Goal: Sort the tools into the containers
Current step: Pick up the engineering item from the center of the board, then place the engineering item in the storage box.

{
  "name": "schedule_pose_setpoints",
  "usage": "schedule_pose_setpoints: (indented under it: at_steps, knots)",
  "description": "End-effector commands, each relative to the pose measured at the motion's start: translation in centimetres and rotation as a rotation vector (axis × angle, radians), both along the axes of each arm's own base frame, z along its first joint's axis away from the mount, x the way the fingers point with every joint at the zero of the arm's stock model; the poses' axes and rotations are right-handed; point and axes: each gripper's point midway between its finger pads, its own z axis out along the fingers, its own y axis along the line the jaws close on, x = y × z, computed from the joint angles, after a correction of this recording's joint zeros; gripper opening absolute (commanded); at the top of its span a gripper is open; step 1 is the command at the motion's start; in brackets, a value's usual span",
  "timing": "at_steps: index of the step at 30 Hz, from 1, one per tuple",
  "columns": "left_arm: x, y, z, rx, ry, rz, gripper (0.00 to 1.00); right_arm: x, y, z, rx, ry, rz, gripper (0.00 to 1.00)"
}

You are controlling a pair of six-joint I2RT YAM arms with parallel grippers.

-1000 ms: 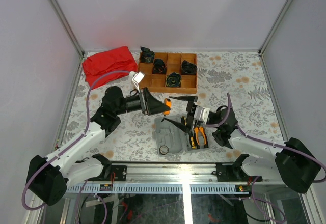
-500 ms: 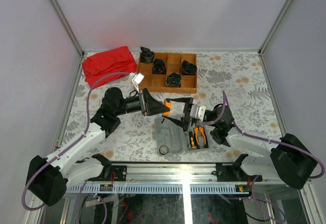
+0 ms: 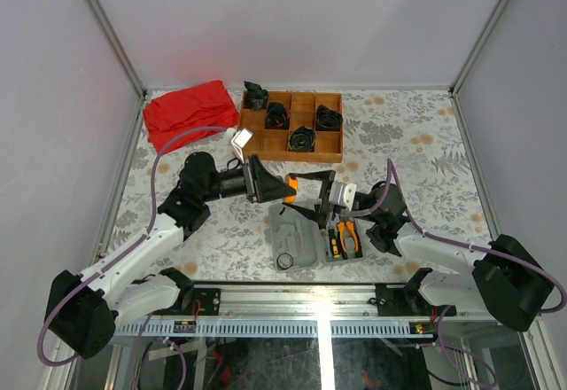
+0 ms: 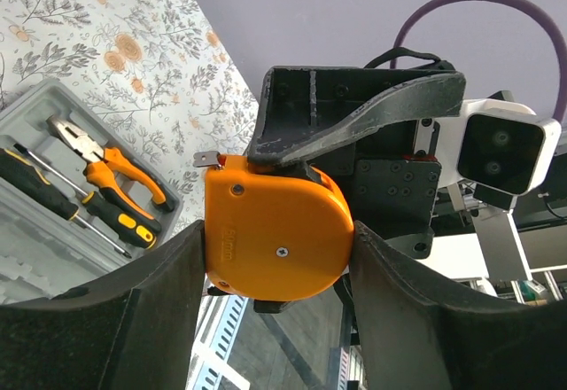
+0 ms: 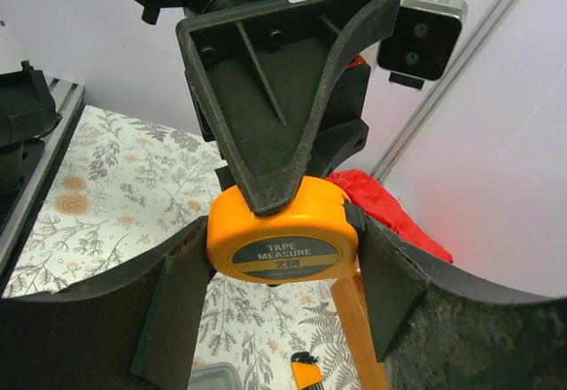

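Left wrist, one tape measure (image 4: 276, 230), two screwdrivers (image 4: 40, 191)

Tape measure (image 4: 279, 235): one is counted.
Pliers (image 4: 122, 161): one pair is counted.
Screwdrivers (image 4: 122, 222): two are counted.
Ring (image 3: 285, 261): one is counted.
Case (image 3: 301, 230): one is counted.
Tray (image 3: 292, 153): one is counted.
Bundles (image 3: 302, 137): four are counted.
Cloth (image 3: 186, 111): one is counted.

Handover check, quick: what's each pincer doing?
Left pincer: closed on the round orange plastic tape measure.
Right pincer: closed on the same tape measure, both fingers touching it.
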Motion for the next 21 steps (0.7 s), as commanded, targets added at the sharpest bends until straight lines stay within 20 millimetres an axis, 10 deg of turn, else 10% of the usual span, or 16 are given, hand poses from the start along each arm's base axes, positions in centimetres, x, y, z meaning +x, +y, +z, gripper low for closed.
schedule_pose_setpoints:
  at_steps: [1,21]
  knots:
    - [0.6,0.1,1.3,0.024,-0.09,0.025,0.52,0.4,-1.2,1.7,0.035,-0.011,-0.067,0.37]
    - [4.9,3.3,-1.4,0.275,-0.099,0.265,0.81,2.1,-4.0,-2.6,-0.082,0.29,-0.265,0.37]
